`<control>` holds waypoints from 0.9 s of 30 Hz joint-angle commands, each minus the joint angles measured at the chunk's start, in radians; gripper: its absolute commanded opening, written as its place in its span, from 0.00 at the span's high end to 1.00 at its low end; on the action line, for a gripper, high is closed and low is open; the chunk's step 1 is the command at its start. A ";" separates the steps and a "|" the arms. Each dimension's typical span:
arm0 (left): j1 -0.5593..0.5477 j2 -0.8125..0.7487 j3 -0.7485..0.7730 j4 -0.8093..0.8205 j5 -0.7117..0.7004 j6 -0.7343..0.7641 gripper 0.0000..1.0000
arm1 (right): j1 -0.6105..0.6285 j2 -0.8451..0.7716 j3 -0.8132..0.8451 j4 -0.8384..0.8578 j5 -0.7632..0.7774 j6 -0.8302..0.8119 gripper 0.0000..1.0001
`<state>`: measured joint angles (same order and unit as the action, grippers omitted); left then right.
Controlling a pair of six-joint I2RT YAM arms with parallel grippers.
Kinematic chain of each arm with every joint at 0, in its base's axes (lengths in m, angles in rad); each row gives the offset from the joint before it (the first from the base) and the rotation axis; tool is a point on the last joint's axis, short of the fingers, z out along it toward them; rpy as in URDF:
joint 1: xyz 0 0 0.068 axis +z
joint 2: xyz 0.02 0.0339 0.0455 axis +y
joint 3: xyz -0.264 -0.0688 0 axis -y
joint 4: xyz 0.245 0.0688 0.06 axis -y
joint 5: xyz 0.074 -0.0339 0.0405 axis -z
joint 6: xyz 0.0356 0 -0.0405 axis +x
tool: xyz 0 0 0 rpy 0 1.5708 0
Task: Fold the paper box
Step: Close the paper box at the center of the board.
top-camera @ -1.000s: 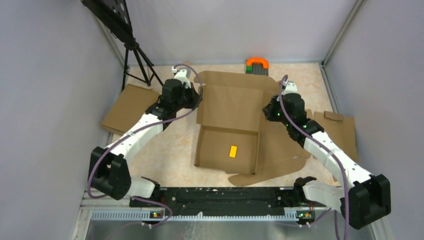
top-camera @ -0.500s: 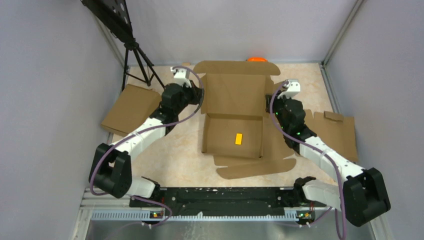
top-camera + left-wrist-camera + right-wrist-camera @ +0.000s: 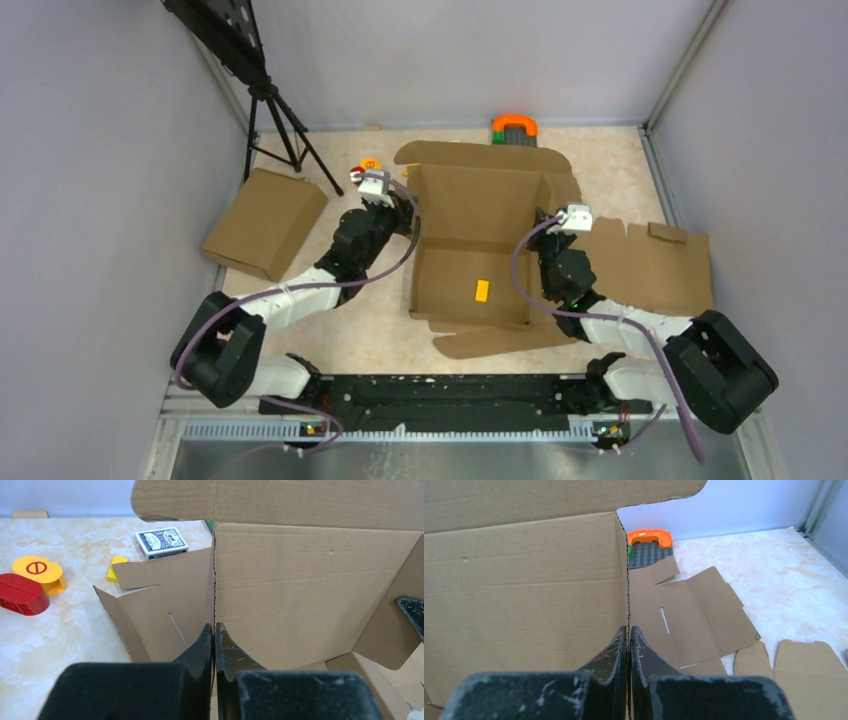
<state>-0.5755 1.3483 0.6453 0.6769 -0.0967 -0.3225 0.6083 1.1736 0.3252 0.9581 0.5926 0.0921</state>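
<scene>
The paper box (image 3: pixel 470 215), a brown corrugated die-cut sheet, lies mid-table with its floor flat and its back panel and side walls raised. A small yellow tag (image 3: pixel 482 290) lies on its floor. My left gripper (image 3: pixel 411 218) is shut on the top edge of the left wall; in the left wrist view the gripper (image 3: pixel 214 628) pinches the cardboard edge of the box (image 3: pixel 310 585). My right gripper (image 3: pixel 545 228) is shut on the right wall's edge, and the right wrist view shows the gripper (image 3: pixel 628 630) clamping the box (image 3: pixel 524 580). A slitted side flap (image 3: pixel 694 615) lies flat to the right.
A plain cardboard slab (image 3: pixel 265 222) lies at the left beside a black tripod (image 3: pixel 282 130). An orange-handled grey block (image 3: pixel 514 128) stands at the back. Red (image 3: pixel 22 594) and yellow (image 3: pixel 41 571) pieces, a card deck (image 3: pixel 161 542) and cardboard scraps (image 3: pixel 672 262) lie around.
Both grippers have moved only slightly, still holding the box's walls. The box has shifted slightly right and its side walls stand more upright.
</scene>
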 commanded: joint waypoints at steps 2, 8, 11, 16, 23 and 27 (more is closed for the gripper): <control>-0.069 -0.060 -0.055 0.117 -0.037 -0.034 1.00 | 0.067 0.024 -0.042 0.285 0.092 -0.036 1.00; -0.134 -0.092 -0.163 0.203 -0.125 -0.031 1.00 | 0.083 0.016 -0.114 0.333 0.105 -0.012 1.00; -0.170 -0.098 -0.207 0.248 -0.183 -0.036 1.00 | 0.098 0.007 -0.145 0.339 0.125 -0.003 1.00; -0.247 -0.098 -0.239 0.289 -0.291 -0.029 1.00 | 0.125 -0.017 -0.181 0.343 0.131 0.014 1.00; -0.310 -0.082 -0.266 0.334 -0.376 0.011 1.00 | 0.129 -0.095 -0.185 0.250 0.067 0.028 0.78; -0.317 -0.089 -0.299 0.374 -0.390 0.049 1.00 | 0.129 -0.225 -0.168 0.058 0.052 0.062 0.72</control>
<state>-0.8715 1.2648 0.3840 0.9852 -0.4896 -0.3069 0.7177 1.0653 0.1436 1.1515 0.7116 0.0940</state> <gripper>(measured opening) 0.003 0.261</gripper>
